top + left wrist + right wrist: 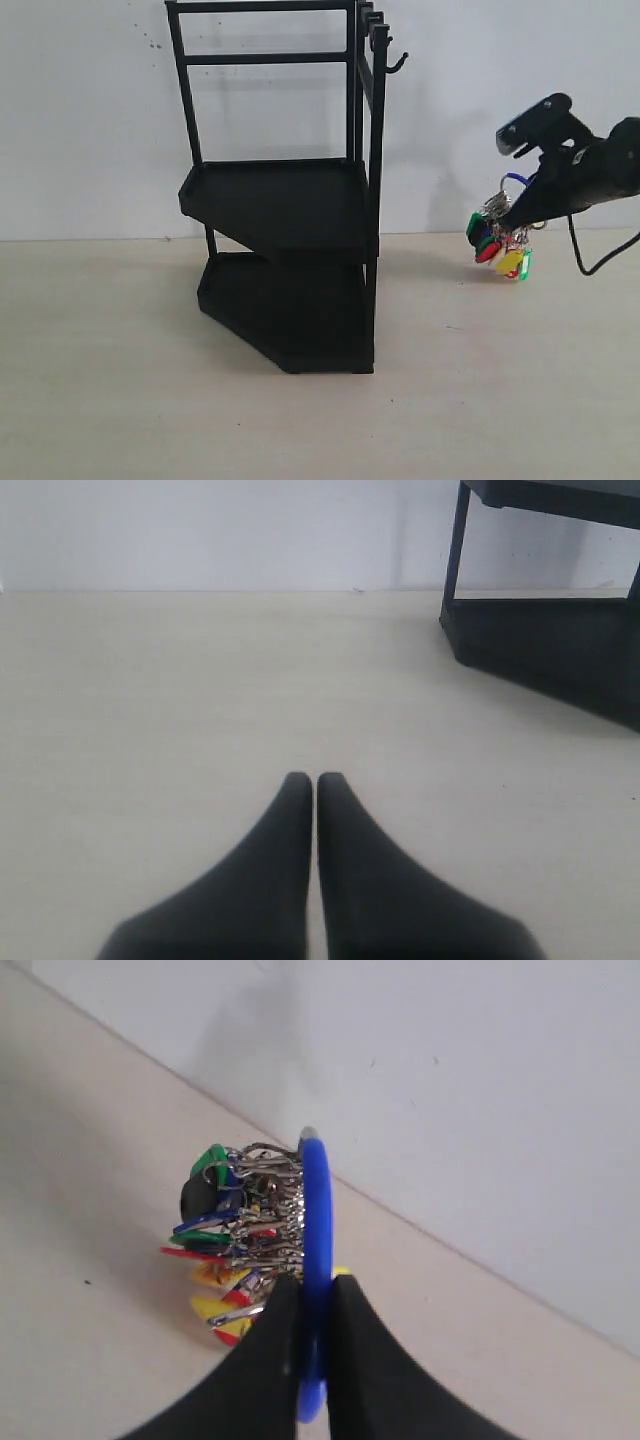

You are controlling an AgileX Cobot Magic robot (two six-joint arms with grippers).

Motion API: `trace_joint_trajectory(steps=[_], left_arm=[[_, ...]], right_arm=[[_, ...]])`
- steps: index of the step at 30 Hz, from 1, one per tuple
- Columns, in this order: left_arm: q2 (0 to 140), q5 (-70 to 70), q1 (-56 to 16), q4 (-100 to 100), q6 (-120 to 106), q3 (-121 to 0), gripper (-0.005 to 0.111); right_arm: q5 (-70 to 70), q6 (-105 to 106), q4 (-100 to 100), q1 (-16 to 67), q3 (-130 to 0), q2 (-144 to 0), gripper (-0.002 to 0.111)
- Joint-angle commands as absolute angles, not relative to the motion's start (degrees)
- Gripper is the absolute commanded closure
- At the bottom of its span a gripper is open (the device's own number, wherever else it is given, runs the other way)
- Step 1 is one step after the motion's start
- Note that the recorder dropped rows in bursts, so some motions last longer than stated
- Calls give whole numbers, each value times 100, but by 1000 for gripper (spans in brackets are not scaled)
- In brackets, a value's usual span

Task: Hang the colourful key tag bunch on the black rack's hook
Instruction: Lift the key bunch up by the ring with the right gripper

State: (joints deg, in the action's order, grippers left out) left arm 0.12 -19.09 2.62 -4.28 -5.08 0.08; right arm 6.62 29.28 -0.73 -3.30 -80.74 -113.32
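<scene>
The colourful key tag bunch [499, 243] hangs in the air at the right, above the table, well below and to the right of the hook [398, 62]. My right gripper [520, 212] is shut on its blue loop [316, 1222], with the tags [225, 1235] dangling off the metal rings. The black rack [285, 200] stands left of centre, and the hook curves up from the top of its right post. In the left wrist view my left gripper [316, 780] is shut and holds nothing, well up over bare table, with the rack's base [545, 645] ahead of it.
A white wall [90, 120] stands close behind the rack. The light wooden table [480, 400] stretches in front and to both sides. A black cable [590, 262] hangs under my right arm.
</scene>
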Motion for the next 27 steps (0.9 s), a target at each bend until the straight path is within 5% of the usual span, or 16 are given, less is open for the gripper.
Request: trace_joint_trajectory(steps=[1, 8, 18, 27], left_arm=[[0, -1854, 283, -492, -448, 0, 102], [0, -1842, 283, -492, -448, 0, 102], [0, -1842, 283, -492, -448, 0, 102], [0, -1842, 283, -492, -448, 0, 102]], right_arm=[[1100, 1505, 0, -365, -8069, -10975, 109], [2087, 846, 1272, -819, -8069, -10433, 109], [4033, 3867, 5330, -1674, -8069, -9908, 109], [5504, 4397, 6415, -1711, -8069, -9860, 109]])
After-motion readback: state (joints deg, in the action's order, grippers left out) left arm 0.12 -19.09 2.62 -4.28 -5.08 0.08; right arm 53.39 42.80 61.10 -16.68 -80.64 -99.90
